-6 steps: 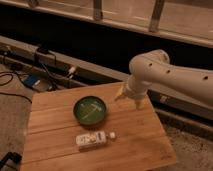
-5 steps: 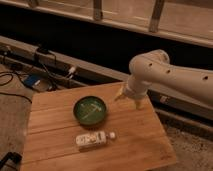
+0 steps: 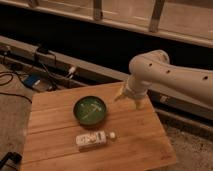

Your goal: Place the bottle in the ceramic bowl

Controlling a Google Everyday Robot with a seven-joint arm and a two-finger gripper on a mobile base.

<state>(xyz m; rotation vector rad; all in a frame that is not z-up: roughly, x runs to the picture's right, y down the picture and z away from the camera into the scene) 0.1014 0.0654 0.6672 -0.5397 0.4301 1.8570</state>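
Nothing has shifted since the earlier frames: the bottle (image 3: pixel 92 140) lies on its side toward the front edge of the bench (image 3: pixel 50 105), cap pointing to the right edge. It sits just in front of the ceramic bowl (image 3: pixel 90 110) at mid-bench, apart from it. The gripper (image 3: pixel 128 101) hangs over the back right corner, its 2 jaws apart and holding nothing.
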